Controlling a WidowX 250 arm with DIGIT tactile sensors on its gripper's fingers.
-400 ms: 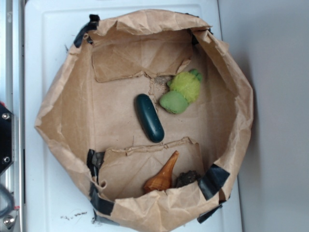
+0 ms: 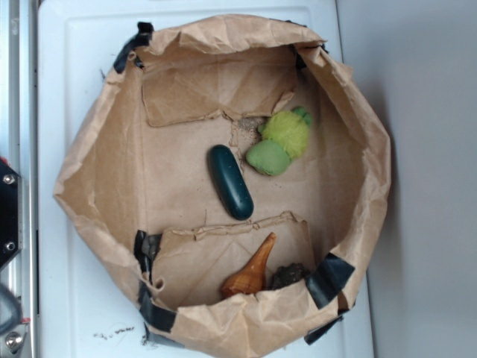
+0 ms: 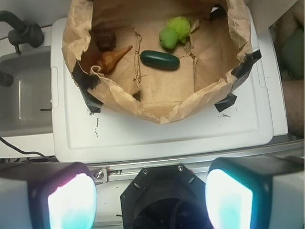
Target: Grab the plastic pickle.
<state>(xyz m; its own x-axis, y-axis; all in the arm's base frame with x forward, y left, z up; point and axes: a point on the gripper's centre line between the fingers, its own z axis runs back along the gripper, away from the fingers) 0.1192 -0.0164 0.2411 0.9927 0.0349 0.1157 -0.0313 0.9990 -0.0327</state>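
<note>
Green pickle (image 3: 159, 59) in bag (image 3: 157, 112) | well ahead of tool (image 3: 150, 200) | jaws apart

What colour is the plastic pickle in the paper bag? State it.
Glossy dark green, the plastic pickle shows best in the exterior view, lying on the bag floor.

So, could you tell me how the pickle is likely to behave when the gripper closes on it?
The pickle looks smooth and glossy, so it may slip between the fingers. Its rounded capsule shape lies flat on the paper bag floor, so a nudge would probably roll it sideways. It looks like rigid plastic, likely stiff and light. The gripper is open.
</note>
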